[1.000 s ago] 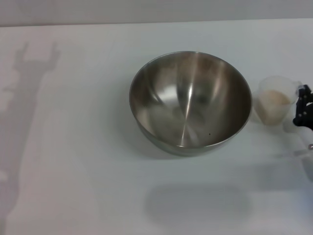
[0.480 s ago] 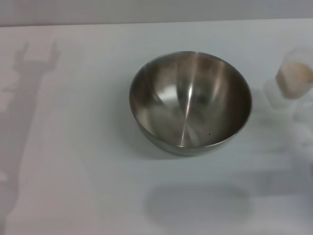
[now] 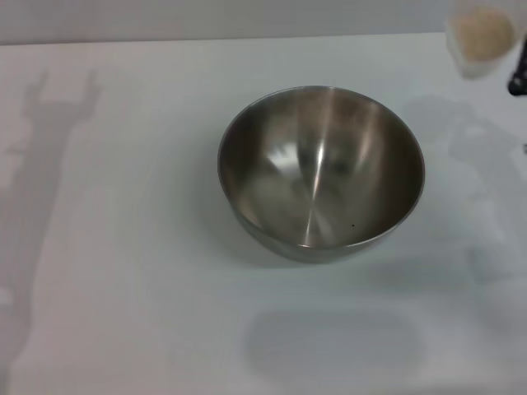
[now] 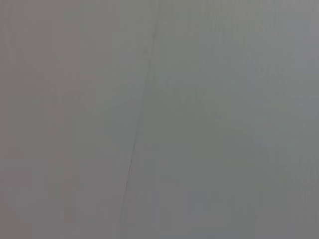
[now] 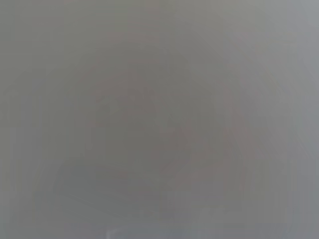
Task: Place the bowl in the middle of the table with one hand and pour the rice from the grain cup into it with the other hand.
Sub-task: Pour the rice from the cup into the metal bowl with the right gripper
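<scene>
The bowl (image 3: 321, 173), a large shiny steel one, stands upright and empty in the middle of the white table (image 3: 123, 247). The grain cup (image 3: 482, 34), clear plastic with a pale mound of rice (image 3: 486, 31) inside, is lifted off the table at the far right, above and to the right of the bowl, roughly upright. My right gripper (image 3: 519, 70) shows only as a black sliver at the right edge, beside the cup, and holds it. My left gripper is out of view; only its shadow falls on the table's left. Both wrist views show plain grey.
The cup's and arm's shadow (image 3: 469, 140) lies on the table right of the bowl. The table's far edge meets a grey wall (image 3: 247, 16) at the back.
The grain cup has been lifted off the table beside the bowl's right and raised up and away to the far right corner. The bowl has not moved.
</scene>
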Tool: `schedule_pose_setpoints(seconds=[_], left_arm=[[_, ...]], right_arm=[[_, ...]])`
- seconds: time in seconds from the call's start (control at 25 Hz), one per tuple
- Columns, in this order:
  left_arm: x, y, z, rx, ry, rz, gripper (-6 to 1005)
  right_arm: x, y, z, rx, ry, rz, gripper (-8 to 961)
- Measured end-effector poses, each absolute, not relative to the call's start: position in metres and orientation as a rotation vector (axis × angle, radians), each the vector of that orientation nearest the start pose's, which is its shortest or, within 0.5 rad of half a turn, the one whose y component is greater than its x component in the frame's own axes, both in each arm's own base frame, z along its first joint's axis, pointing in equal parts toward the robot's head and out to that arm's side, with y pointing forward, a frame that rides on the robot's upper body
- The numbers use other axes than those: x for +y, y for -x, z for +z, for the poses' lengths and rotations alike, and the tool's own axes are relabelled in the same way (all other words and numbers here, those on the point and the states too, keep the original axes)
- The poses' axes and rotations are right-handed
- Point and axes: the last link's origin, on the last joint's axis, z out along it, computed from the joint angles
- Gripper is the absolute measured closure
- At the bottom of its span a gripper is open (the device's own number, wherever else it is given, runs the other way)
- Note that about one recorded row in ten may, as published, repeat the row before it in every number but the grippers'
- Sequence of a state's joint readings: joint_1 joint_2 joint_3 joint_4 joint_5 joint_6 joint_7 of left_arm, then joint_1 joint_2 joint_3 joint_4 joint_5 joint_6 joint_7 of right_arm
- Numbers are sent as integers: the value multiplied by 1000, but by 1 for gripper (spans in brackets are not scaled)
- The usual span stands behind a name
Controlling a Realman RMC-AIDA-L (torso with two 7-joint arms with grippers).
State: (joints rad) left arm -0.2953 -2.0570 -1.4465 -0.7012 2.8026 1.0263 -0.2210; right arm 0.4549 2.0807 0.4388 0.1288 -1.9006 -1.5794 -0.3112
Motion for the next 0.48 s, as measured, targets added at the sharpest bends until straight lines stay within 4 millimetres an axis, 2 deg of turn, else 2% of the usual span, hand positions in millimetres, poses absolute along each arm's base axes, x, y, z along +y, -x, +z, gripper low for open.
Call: schedule_pose_setpoints(seconds=[0.24, 0.48], left_arm=[[366, 260, 61, -414, 1379, -1036, 203], [365, 259, 62, -411, 1377, -1041, 203]], right_arm=[[325, -260, 1, -278, 1455, 538, 943], [325, -243, -15, -476, 1461, 422, 943]])
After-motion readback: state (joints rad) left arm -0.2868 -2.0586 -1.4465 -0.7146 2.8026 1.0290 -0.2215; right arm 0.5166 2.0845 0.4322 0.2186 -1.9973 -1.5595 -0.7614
